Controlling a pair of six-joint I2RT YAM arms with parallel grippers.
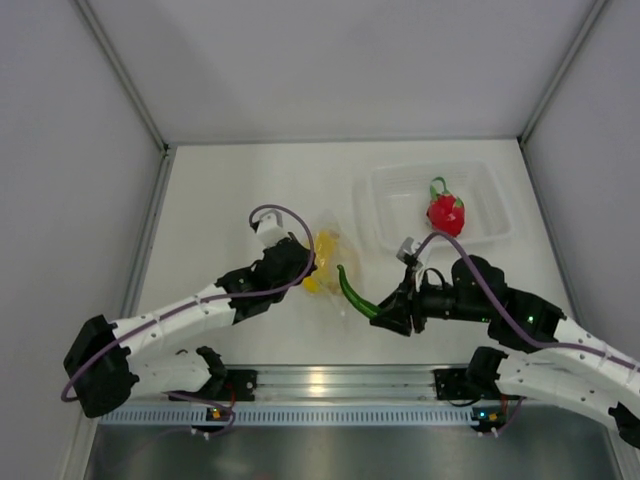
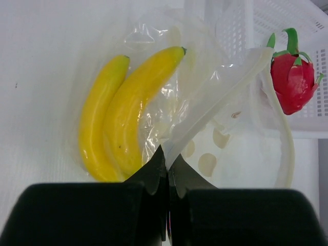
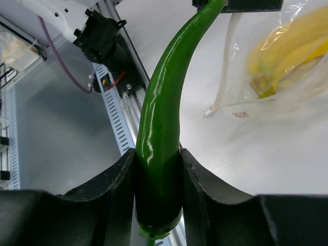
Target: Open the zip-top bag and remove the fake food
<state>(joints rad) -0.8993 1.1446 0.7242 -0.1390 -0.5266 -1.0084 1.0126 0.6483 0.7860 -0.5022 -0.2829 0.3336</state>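
I am working a white table point(image 1: 230, 200) with a clear tray point(image 1: 400, 180) at its far right. The zip-top bag point(image 2: 205, 102) lies mid-table, left of the tray, with its mouth gaping. My left gripper point(image 2: 167, 159), fingers pressed together, pinches the bag's near edge. My right gripper point(image 3: 156, 169), near and right of the bag, clamps the green piece point(image 3: 159, 143), held clear of the pouch. The yellow banana bunch point(image 2: 123, 118) is inside the bag. The red fruit point(image 1: 445, 210) lies in the tray.
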